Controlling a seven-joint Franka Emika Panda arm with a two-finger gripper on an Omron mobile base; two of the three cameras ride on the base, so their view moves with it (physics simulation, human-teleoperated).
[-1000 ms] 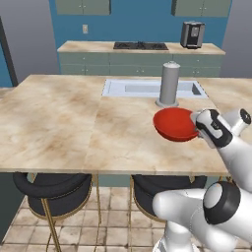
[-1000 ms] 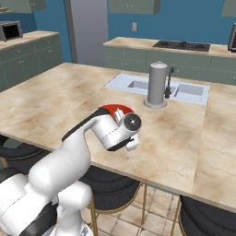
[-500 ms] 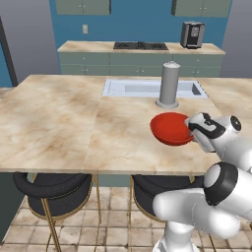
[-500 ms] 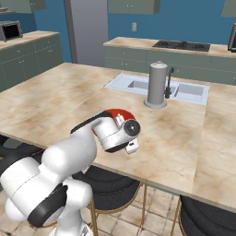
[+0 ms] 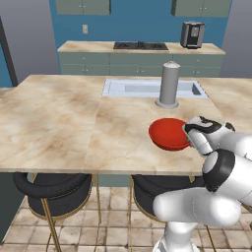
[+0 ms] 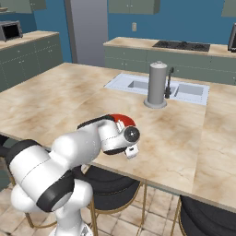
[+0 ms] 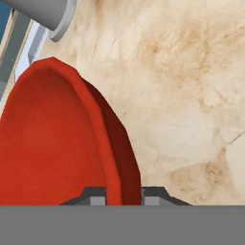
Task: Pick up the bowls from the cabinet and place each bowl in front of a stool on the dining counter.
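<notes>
Red and glossy, the bowl [image 7: 57, 143] has its rim pinched between the two fingertips [image 7: 98, 196] of the hand [image 5: 189, 134], which is closed on that rim. The bowl sits low over the beige marble table [image 5: 64, 123], near its front edge; whether its base touches the top cannot be told. Just behind the bowl stands the grey cylindrical paper towel holder [image 5: 169, 84], at the near rim of the inset steel sink [image 5: 133, 88]. Below the table's front edge, under the bowl, a black-cushioned stool [image 5: 152, 194] shows, with another stool [image 5: 51, 189] to its left.
</notes>
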